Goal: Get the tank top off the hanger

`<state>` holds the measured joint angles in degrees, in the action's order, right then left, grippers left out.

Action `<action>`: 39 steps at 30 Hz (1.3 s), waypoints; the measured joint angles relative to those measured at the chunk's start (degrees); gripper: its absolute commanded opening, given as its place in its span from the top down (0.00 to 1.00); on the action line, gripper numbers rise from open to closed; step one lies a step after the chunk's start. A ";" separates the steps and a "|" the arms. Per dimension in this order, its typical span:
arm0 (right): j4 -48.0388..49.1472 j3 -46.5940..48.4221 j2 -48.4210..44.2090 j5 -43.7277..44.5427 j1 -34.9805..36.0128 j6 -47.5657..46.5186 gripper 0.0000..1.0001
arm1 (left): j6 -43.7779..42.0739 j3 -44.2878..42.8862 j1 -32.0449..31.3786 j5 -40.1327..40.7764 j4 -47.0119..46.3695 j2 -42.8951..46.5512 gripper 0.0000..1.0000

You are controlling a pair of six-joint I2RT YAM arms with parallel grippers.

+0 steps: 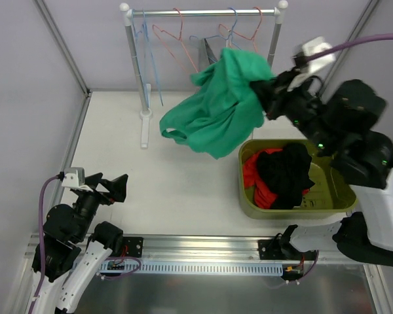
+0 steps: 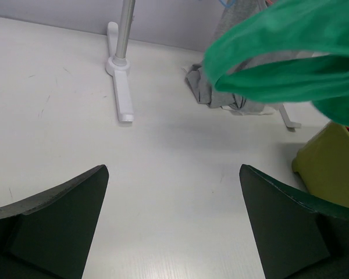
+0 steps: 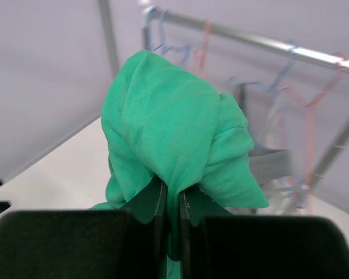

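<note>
The green tank top [image 1: 216,104] hangs bunched in the air in front of the clothes rail [image 1: 203,12], held up by my right gripper [image 1: 261,95]. In the right wrist view the right gripper [image 3: 171,195] is shut on a fold of the green tank top [image 3: 163,128]. Several wire hangers [image 1: 239,29] hang on the rail behind it; I cannot tell if the top still touches one. My left gripper [image 1: 114,186] is open and empty low at the near left; in its wrist view the left gripper [image 2: 173,192] looks over bare table, with the tank top [image 2: 291,64] at upper right.
An olive bin [image 1: 337,199] at the right holds red and black clothes [image 1: 281,173]. A grey garment [image 2: 218,90] hangs from a hanger on the rail. The rail's white foot [image 1: 145,127] stands left of centre. Walls close in the left and back.
</note>
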<state>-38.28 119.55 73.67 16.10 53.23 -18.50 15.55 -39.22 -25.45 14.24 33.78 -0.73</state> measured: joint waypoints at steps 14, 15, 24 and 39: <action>-8.52 2.67 -18.45 27.54 0.00 -9.57 1.00 | -0.24 0.00 -0.02 0.37 0.00 -1.38 0.01; -8.66 1.44 -19.56 28.89 0.00 -9.77 1.00 | -0.24 0.00 0.00 0.37 0.00 -1.49 0.01; -9.44 -12.98 -20.96 41.11 -1.11 -11.06 1.00 | -0.24 0.00 0.00 0.31 0.00 -1.55 0.01; -8.20 -33.00 -19.54 26.91 -27.67 0.90 1.00 | -0.24 0.00 -0.02 0.35 0.04 -0.42 0.01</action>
<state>-46.48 86.54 54.13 43.00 25.56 -17.61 15.31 -39.22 -25.47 14.59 33.82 -1.15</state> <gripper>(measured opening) 0.054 0.986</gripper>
